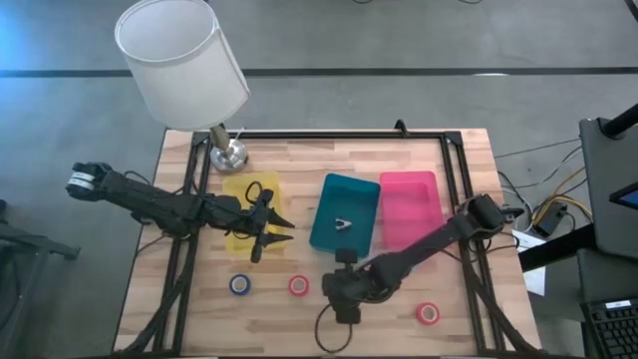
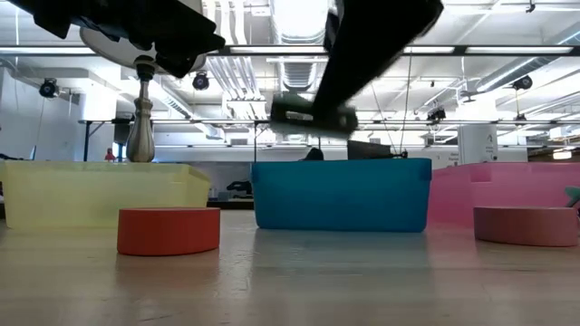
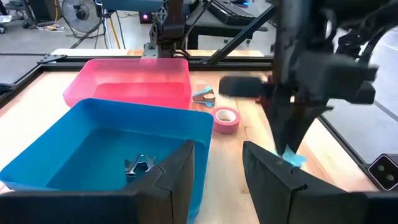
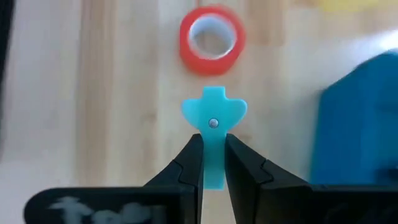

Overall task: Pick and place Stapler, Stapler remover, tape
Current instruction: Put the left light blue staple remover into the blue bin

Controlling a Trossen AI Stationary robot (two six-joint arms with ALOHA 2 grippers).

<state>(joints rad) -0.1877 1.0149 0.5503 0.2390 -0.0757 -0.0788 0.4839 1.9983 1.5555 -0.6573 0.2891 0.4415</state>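
A: High view first. What lay on the table (image 1: pixel 469 309)?
B: Three trays in a row: yellow tray (image 1: pixel 235 191), teal tray (image 1: pixel 349 189), pink tray (image 1: pixel 409 199). A staple remover (image 1: pixel 344 225) sat inside the teal one. Blue tape roll (image 1: pixel 239 284), red tape roll (image 1: pixel 299 286) and a pink tape roll (image 1: pixel 428 313) lay on the wood along the near side. A lamp (image 1: pixel 184 65) stood at the far left corner.
A: The arms?
B: Left gripper (image 1: pixel 267 227) hung over the yellow tray's right edge, jaws released, nothing between them. Right gripper (image 1: pixel 344 289) was low, just right of the red roll.

A: Low view?
B: Red roll (image 2: pixel 169 230) in front of the yellow tray (image 2: pixel 91 192), teal tray (image 2: pixel 342 194) centre, a pink roll (image 2: pixel 526 225) at right before the pink tray (image 2: pixel 535 181). Dark arm parts crossed overhead; could not sort them.

A: Left wrist?
B: Own fingers (image 3: pixel 177 171) apart, empty. Teal tray (image 3: pixel 74 118) with the remover (image 3: pixel 139 164), pink tray (image 3: pixel 124 68) beyond, a pink roll (image 3: pixel 226 119) beside it. The other arm held a light-blue piece (image 3: pixel 292 158) at its tip.

A: Right wrist?
B: Jaws clenched on a flat light-blue piece, raised above the wood, with the red roll (image 4: pixel 212 40) just beyond it.
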